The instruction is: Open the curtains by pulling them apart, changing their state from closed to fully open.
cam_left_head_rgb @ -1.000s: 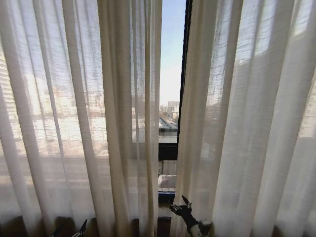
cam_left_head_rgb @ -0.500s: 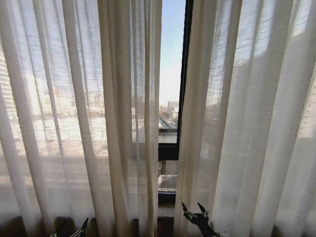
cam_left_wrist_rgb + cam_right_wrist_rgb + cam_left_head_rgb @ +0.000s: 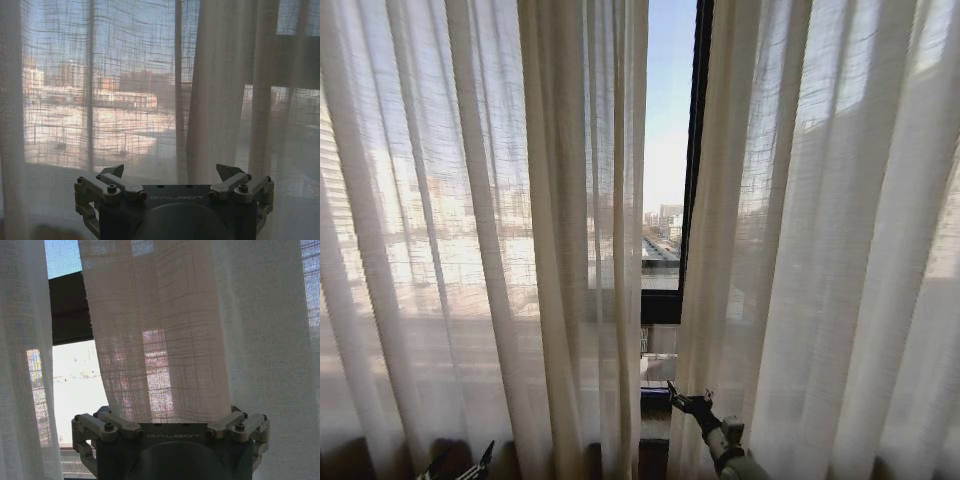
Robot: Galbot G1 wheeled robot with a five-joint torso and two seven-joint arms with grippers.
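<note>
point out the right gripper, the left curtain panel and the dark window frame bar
right gripper [image 3: 686, 399]: head view, between its fingertips, low beside the gap.
left curtain panel [image 3: 582, 200]: head view, on its bunched inner pleats.
dark window frame bar [image 3: 697, 120]: head view, on the upright bar in the gap.

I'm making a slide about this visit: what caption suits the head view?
Right gripper, open, at the inner edge of the right curtain, beside a narrow gap to the left curtain.

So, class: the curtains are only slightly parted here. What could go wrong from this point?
The right gripper is open with the right curtain edge between its jaws; thin sheer fabric could slip out when pulled. The left gripper is open, low by the left curtain, so that side may stay closed.
</note>
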